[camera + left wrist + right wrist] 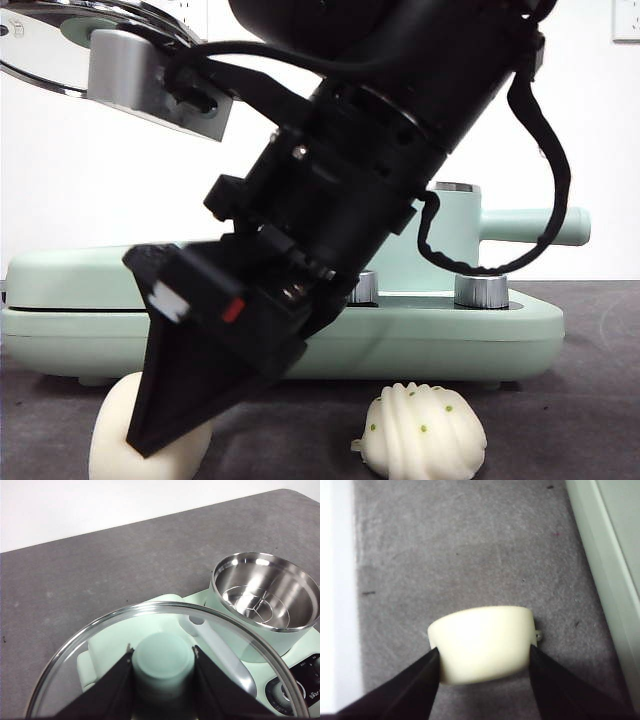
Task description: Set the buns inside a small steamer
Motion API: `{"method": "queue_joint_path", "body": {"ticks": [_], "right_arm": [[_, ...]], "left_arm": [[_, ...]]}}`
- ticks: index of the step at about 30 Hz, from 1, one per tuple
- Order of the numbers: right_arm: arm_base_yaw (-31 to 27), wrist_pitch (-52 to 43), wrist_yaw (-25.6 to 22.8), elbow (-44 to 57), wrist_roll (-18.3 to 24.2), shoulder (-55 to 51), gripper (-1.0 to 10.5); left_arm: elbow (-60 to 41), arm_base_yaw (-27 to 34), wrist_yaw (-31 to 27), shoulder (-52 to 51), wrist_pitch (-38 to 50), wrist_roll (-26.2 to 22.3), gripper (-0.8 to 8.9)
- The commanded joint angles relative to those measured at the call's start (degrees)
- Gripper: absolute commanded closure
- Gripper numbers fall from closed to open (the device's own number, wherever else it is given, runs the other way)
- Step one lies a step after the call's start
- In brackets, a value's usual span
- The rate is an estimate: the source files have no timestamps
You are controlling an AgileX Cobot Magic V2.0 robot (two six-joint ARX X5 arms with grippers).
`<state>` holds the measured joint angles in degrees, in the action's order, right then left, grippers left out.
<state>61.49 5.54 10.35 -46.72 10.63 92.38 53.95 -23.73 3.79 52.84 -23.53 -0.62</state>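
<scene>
Right gripper (482,680) jaws straddling smooth bun (481,642) on worktop (470,545), touching both flanks, gripping. Left gripper (162,665) clamping lid knob (162,662), steamer (265,592) uncovered. Pleated bun (425,432) waiting just beside.

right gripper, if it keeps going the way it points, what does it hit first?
The smooth bun, which already sits between the right gripper's jaws. Past the bun lies only the grey table. Whether the jaws touch the bun yet is hard to tell.
</scene>
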Motion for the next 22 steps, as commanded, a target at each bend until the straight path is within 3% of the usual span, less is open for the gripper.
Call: {"method": "queue_joint_path", "body": {"ticks": [1,7,16,22], "right_arm": [[0.46,1.11,0.07,-2.05,-6.64,-1.01,6.9],[-1.38,9.90,-0.46,-6.58,-11.96,-7.52,6.9],[-9.57,34.84,-3.37,-21.24,-20.59,-14.60,6.9],[-17.77,43.36,-2.99,-30.93,-20.72,-14.19,6.9]], "left_arm": [[0.96,-0.11,0.04,-0.04,2.12,-0.20,7.98],[0.96,-0.11,0.04,-0.04,2.14,-0.22,7.98],[0.96,-0.11,0.04,-0.02,2.49,-0.66,7.98],[0.96,-0.11,0.04,-0.02,2.47,-0.55,7.98]]}}
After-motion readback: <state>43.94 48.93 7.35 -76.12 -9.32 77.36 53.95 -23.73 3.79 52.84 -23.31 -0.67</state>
